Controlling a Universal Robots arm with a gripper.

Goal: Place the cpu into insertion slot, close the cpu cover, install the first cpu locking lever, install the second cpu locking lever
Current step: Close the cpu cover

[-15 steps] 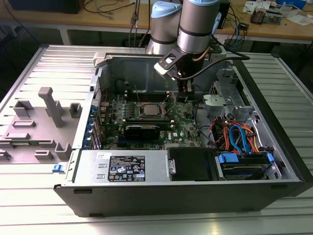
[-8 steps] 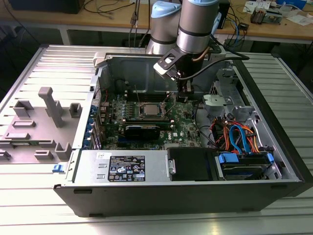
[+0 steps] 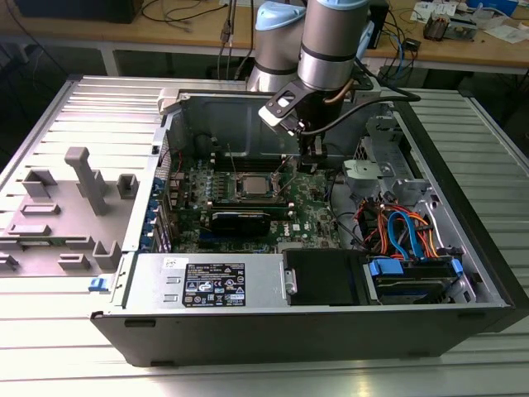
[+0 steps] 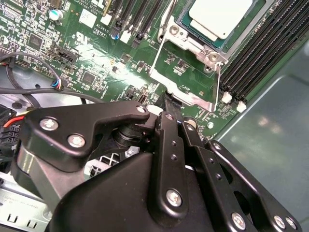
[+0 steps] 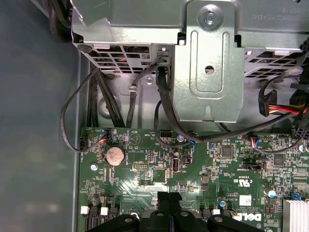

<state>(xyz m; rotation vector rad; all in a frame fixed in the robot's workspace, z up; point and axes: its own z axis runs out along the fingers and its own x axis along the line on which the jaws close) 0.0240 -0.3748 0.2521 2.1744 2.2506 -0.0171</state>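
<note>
exterior view, gripper: gripper (image 3: 312,163) is hanging inside the open case (image 3: 248,339), low over the board (image 3: 310,215), near the cpu on the exterior view's right
exterior view, cpu: cpu (image 3: 254,186) is lying flat mid-board, silvery top facing up
exterior view, count: 1 arm, 1 gripper, 1 cpu

second wrist view, cpu: cpu (image 4: 219,17) is sitting down in the slot (image 4: 211,56), looks seated
second wrist view, cover: cover (image 4: 188,94) is standing flipped open, off the cpu, w/ green board showing thru its window
second wrist view, claw: gripper (image 4: 166,99) tips are looking pressed together, right at the cover's near edge. Can't tell if they're pinching that thin edge or just touching it
second wrist view, count: 1 cpu, 1 slot, 1 cover. Levers: can't pick them out for sure

first wrist view, claw: gripper (image 5: 170,197) tips are closed up over the board (image 5: 145,183), nothing showing btwn them
first wrist view, extras: 1 coin cell (image 5: 115,155), 1 metal drive cage (image 5: 207,63), bunch of black cables

handling, cpu: imo light, stiff, fragile. Edges only, keep off the underside, no pressing it down
handling, cover: imo thin sheet metal, light, stiff-ish, swinging on a hinge, prob slippery. Best taken at the free edge, far from the hinge. Prob bending if forced sideways
</note>
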